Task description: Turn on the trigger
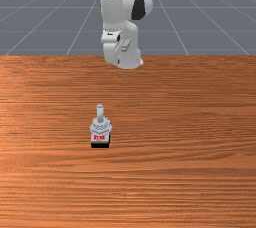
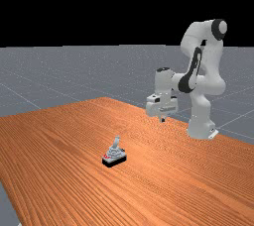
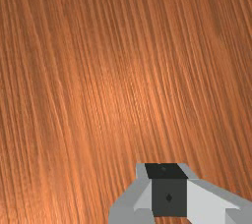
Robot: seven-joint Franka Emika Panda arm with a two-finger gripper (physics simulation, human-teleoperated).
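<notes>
While the tool (image 2: 162,120) hangs above the table (image 1: 200,172), well apart from the trigger (image 1: 100,128), the step in hand is judged to be the approach. No contact is observed.

Condition of the tool: its two fingers appear pressed together at the tips, with nothing pinched between them. In the wrist view, table wood lies past the fingertips.

Location of the trigger: it stands on the table, lower than the tool and farther out from the arm (image 2: 211,61), toward the far view's left of the tool. It consists of a grey body on a black base (image 1: 100,145), with a red marking (image 1: 99,137) and a slim lever (image 1: 100,112) rising from the top. The lever is raised, leaning slightly in the far view.

The next move likely calls for travel outward and down until the tool is beside the lever, then a push along its swing. The direction that counts as on cannot be determined. A low or hasty approach could strike the body and slide the whole unit.

Containers: none seen, hence no contents to report.
</notes>
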